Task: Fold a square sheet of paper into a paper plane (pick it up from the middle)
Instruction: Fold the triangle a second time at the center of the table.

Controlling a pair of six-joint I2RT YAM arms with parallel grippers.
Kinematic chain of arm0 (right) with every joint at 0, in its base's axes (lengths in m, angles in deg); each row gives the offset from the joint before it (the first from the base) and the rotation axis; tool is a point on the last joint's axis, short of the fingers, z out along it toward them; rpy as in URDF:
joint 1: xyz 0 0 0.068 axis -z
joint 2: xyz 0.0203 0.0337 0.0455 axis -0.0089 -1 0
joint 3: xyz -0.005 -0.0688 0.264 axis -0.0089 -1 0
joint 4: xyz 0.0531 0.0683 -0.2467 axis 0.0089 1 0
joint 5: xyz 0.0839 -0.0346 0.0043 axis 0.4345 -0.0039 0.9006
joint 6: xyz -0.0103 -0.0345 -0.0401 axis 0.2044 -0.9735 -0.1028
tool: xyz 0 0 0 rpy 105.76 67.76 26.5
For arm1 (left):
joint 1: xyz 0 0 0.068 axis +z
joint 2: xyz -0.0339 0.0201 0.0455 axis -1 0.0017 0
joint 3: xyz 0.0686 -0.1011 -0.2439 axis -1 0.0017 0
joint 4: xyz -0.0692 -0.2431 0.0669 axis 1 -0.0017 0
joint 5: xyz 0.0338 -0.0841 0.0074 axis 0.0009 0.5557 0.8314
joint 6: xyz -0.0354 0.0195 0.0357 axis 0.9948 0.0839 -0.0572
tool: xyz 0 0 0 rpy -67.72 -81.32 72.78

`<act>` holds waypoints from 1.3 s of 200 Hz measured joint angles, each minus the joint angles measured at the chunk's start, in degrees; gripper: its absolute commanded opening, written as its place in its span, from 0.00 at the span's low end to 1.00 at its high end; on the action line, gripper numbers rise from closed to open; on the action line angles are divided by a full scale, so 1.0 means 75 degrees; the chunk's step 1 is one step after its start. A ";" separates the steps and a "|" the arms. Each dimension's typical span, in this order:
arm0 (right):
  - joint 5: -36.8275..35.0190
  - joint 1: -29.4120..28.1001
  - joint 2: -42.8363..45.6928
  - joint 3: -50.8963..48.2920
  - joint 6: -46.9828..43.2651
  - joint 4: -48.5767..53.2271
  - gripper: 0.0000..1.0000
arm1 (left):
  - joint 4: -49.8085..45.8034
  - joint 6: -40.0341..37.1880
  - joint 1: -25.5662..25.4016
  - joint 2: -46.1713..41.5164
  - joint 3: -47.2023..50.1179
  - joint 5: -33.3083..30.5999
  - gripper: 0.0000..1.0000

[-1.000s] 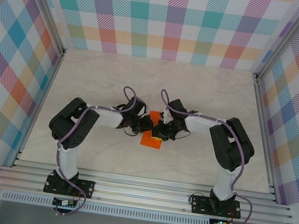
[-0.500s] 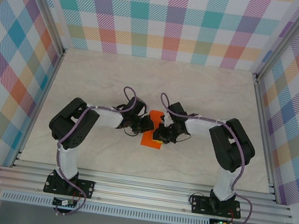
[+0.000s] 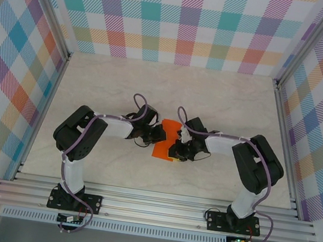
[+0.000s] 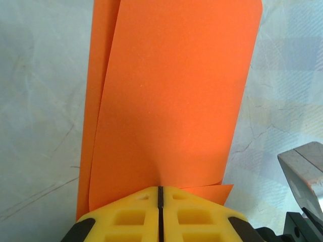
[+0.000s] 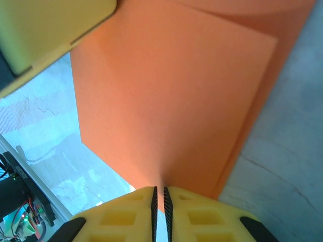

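Right gripper [image 5: 160, 194] slid toward six o'clock; only left gripper [image 4: 160, 191] pinches the square sheet of paper [image 4: 171, 101], so keep layers aligned.

paper [image 3: 161, 150]: bright orange | jaws: yellow | table [image 3: 124, 85]: pale, marbled | walls [image 3: 188, 21]: pastel plaid

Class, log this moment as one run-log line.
left tool: shut on orange paper | right tool: slightly open on orange paper | paper: folded, layers overlapping

matt orange paper [image 4: 171, 101], smooth table [image 3: 213, 98], perhaps laminate
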 measured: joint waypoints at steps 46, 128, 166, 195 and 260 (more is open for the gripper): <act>-0.0055 0.0029 0.0347 -0.0373 -0.0064 0.0076 0.16 | 0.0003 -0.0003 0.0000 0.0000 0.0000 0.0020 0.08; -0.0050 0.0102 0.0699 -0.0009 -0.0047 0.1137 0.17 | 0.0012 -0.0003 0.0000 0.0000 0.0000 0.0052 0.09; 0.0178 0.0099 0.0262 0.0982 0.0093 0.0851 0.17 | 0.0017 -0.0003 0.0000 0.0000 0.0000 0.0058 0.09; 0.0105 0.0102 -0.0289 0.1032 0.0119 0.0740 0.17 | 0.0017 0.0000 0.0000 0.0000 0.0000 0.0061 0.10; 0.0134 0.0189 -0.0099 0.0020 0.0119 -0.0166 0.16 | -0.0079 -0.0087 0.0000 0.0000 -0.0038 0.0085 0.10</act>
